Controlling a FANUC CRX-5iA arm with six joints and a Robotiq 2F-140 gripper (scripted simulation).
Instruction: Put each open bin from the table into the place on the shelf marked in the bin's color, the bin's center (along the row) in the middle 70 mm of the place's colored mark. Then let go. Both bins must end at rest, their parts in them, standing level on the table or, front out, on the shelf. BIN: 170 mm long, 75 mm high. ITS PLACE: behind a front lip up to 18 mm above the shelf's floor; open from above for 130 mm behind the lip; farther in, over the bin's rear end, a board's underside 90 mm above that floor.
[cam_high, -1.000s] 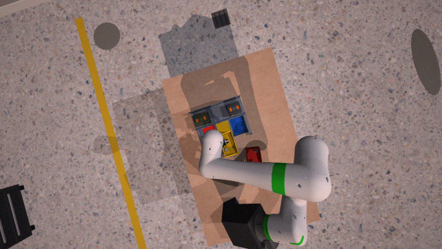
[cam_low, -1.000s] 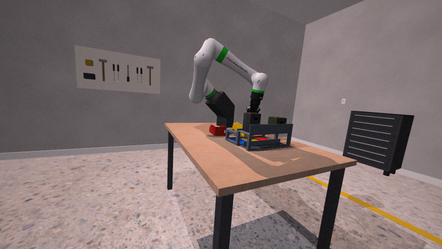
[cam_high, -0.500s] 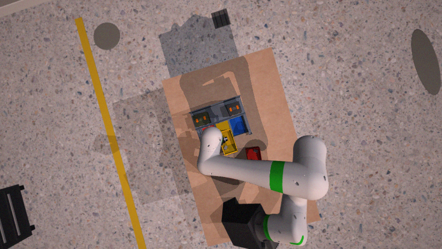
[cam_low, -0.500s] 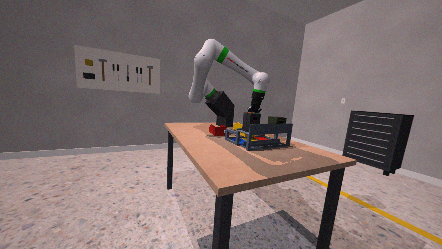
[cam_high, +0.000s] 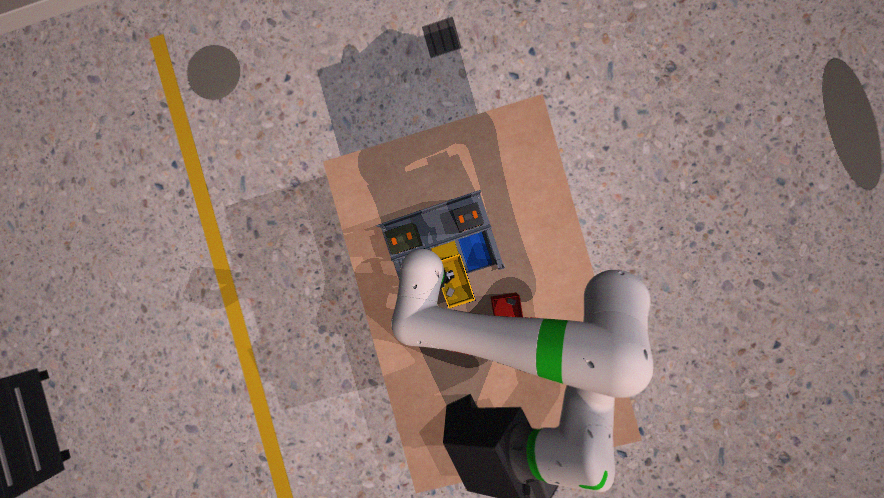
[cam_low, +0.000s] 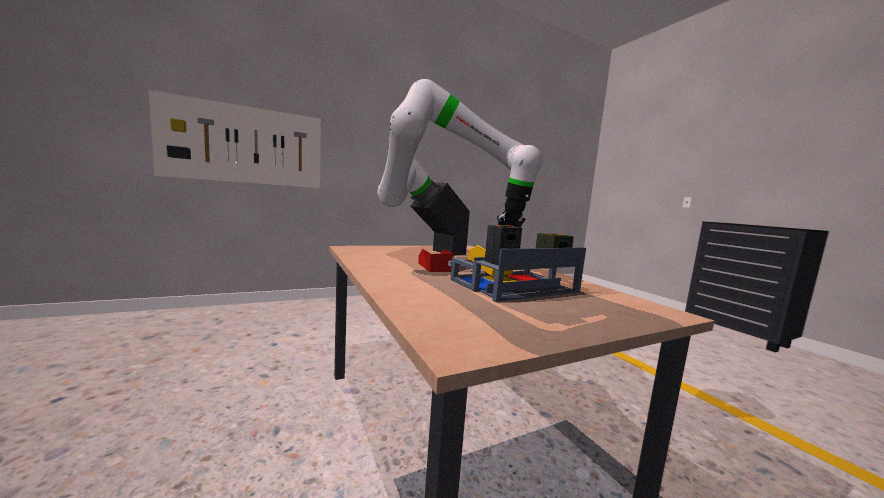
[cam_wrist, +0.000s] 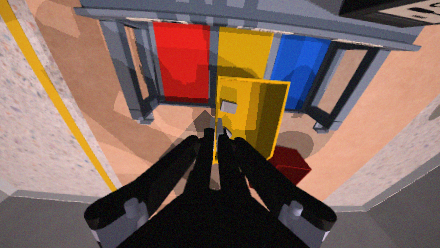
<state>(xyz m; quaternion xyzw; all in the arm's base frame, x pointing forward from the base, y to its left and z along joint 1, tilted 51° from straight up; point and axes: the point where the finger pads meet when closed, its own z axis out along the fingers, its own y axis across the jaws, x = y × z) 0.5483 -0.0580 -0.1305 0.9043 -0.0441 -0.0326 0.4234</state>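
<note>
My gripper (cam_wrist: 215, 124) is shut on the left side wall of the yellow bin (cam_high: 463, 285) (cam_low: 476, 252) (cam_wrist: 247, 120). Loose parts lie in the bin. Its rear end reaches over the front part of the yellow mark (cam_high: 444, 248) (cam_wrist: 245, 49); its front end is still outside the shelf. Its exact height and tilt are hard to judge. The red bin (cam_high: 506, 306) (cam_low: 434, 261) (cam_wrist: 287, 167) stands on the table right of the yellow bin, with a part visible inside. The red mark (cam_wrist: 181, 60) is bare in the wrist view, left of the yellow one. My fingertips are hidden in the top and exterior views.
The shelf's raised rear board (cam_low: 541, 257) runs behind the marks. A dark grey box (cam_high: 458, 222) (cam_low: 502, 244) and an olive box (cam_high: 402, 246) (cam_low: 553, 240) stand high at the shelf's rear. The blue mark (cam_high: 475, 250) (cam_wrist: 300, 60) lies right of the yellow one, with the shelf's end frame beyond.
</note>
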